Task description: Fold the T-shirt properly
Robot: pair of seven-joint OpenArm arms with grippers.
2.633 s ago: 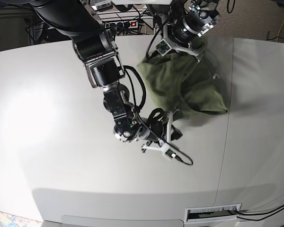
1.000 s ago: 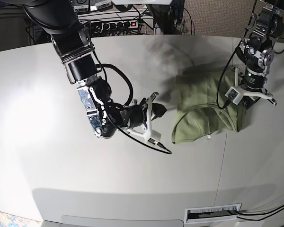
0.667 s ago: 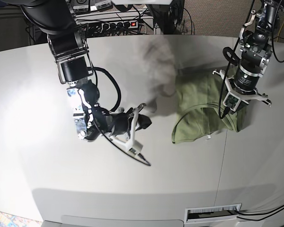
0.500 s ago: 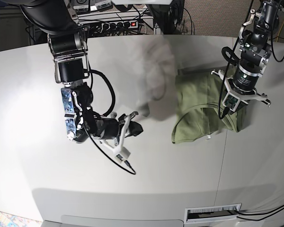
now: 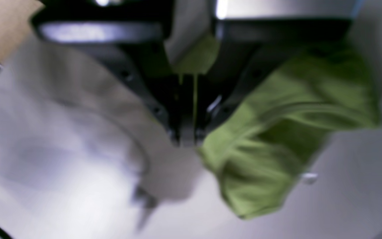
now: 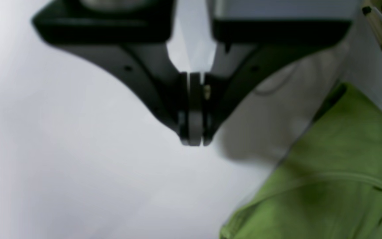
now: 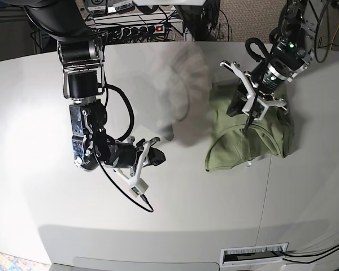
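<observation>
Both grippers withdrawn—left gripper (image 5: 186,141) shut, seemingly empty, above T-shirt (image 7: 246,135).

Both arms' fingers (image 6: 181,109) (empty) closed

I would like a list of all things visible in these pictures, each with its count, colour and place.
T-shirt: one, sage green, bunched on the table's right part in the base view.
Table: one, white, under everything.
Power strip: one, dark with a red switch, behind the table's far edge.
Cables: several, black, behind the table.
Left gripper: one, black, shut, over the T-shirt.
Right gripper: one, black, shut, over bare table, apart from the T-shirt.
</observation>
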